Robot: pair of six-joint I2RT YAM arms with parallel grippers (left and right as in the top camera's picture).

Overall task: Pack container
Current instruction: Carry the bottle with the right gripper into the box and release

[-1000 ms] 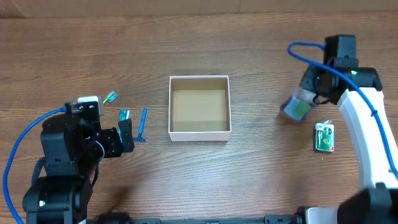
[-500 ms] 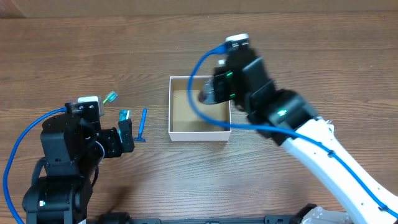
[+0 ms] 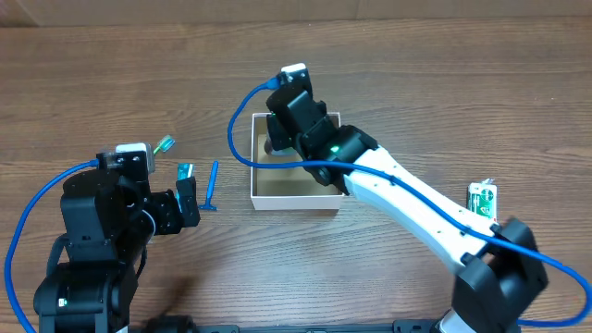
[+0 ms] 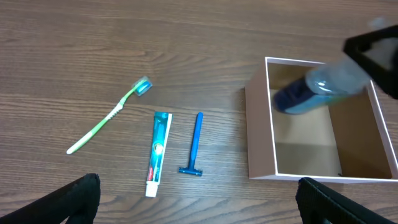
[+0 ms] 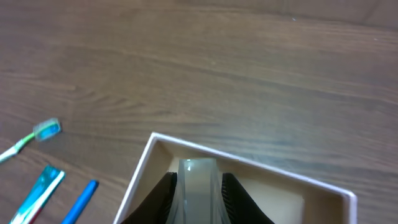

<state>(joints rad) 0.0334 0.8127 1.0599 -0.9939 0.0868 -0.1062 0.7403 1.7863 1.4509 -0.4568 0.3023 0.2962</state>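
Container (image 3: 296,201) sits mid-table. My right gripper (image 5: 198,186) clamped on bottle (image 4: 314,92), hanging over its 11 o'clock corner. Left gripper (image 3: 188,197) wide open, off at container's 9 o'clock, next to razor (image 4: 195,144), toothpaste (image 4: 159,152), toothbrush (image 4: 112,115).

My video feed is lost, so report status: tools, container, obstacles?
Left tool open, above table near razor. Right tool shut on bottle, base end at container mouth. No obstacle seen.

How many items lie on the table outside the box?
4. A green toothbrush, a toothpaste tube and a blue razor lie left of the container; a green-and-white packet lies to its right. The gripped bottle is excluded. The arms may hide others.
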